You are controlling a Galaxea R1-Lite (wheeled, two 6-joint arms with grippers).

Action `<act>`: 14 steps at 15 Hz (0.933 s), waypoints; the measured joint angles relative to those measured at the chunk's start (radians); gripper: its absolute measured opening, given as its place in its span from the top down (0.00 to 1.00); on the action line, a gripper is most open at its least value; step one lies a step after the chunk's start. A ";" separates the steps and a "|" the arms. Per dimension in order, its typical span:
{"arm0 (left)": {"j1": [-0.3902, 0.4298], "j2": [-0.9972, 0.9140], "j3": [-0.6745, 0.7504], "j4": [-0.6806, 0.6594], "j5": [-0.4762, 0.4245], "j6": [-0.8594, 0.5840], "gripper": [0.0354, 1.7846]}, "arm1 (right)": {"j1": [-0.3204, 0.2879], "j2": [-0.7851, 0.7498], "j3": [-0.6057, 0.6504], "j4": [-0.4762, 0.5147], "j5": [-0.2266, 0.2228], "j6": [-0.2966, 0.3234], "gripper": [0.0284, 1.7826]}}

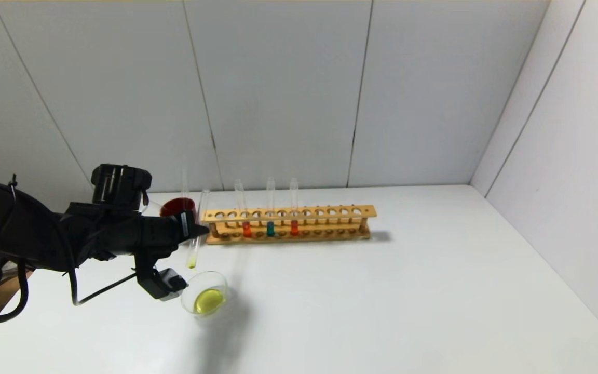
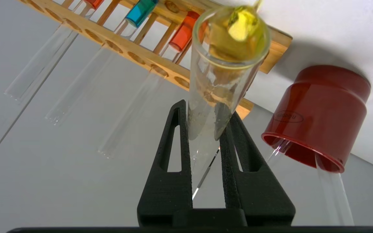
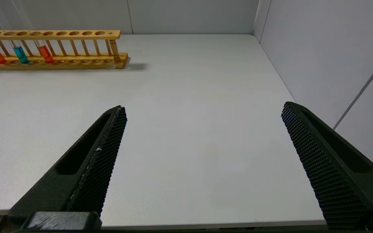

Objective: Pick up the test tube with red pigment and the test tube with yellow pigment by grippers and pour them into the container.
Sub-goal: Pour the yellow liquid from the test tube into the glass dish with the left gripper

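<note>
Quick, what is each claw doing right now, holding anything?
Left gripper: jaws closed on the test tube with yellow pigment.
Right gripper: jaws open, holding nothing.

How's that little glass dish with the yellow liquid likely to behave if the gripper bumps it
The glass dish looks small and thin-walled, so it is probably light and may slide easily on the smooth white table. It is shallow and wide, so tipping seems unlikely, but the yellow liquid could slosh. Being glass, it could chip.
</note>
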 joint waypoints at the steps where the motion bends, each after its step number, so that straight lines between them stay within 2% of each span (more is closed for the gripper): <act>1: -0.002 -0.003 0.000 0.000 0.002 0.007 0.84 | 0.000 0.000 0.000 0.000 0.000 0.000 0.02; 14: -0.030 -0.044 0.003 0.000 0.086 0.048 0.84 | 0.000 0.000 0.000 0.000 0.000 0.000 0.02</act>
